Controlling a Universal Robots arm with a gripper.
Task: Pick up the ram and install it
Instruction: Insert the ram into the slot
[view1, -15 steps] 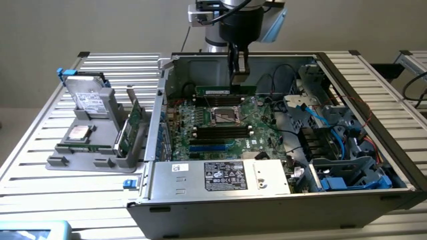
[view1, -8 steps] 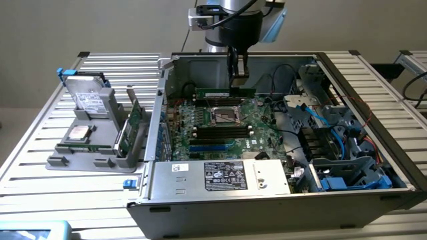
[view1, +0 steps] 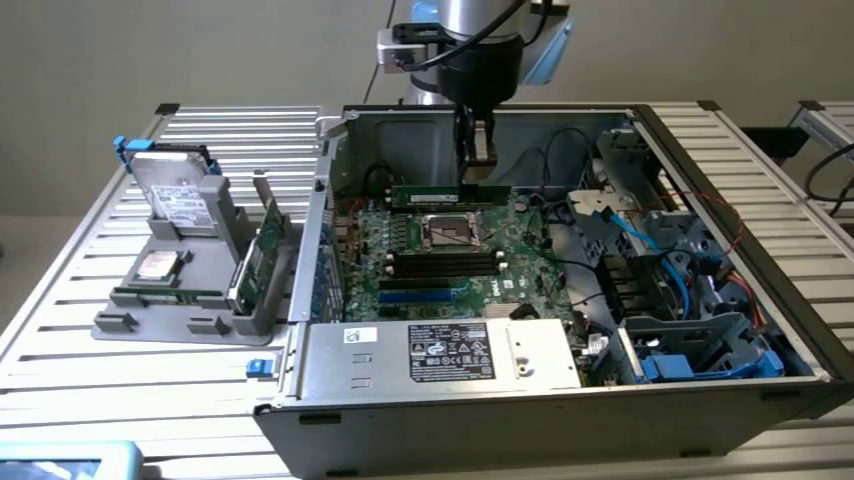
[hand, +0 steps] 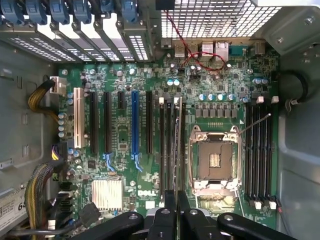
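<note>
The ram (view1: 447, 193) is a thin green stick hanging level inside the open computer case (view1: 694, 150), a little above the motherboard (view1: 427, 250) near its far edge. My gripper (view1: 477, 172) reaches down from above and is shut on the stick near its right part. In the wrist view the ram (hand: 176, 145) appears edge-on as a thin strip running out from between my fingertips, with the gripper (hand: 176, 202) over the long black slots (hand: 167, 140) beside the CPU socket (hand: 214, 160). From here I cannot tell whether the stick touches a slot.
A second bank of black memory slots (hand: 260, 150) lies on the other side of the socket. A grey tray (view1: 187, 290) at the exterior view's left holds hard drives and a green expansion card (view1: 267, 250). The power supply (view1: 454, 352) and blue cables (view1: 641, 240) crowd the case.
</note>
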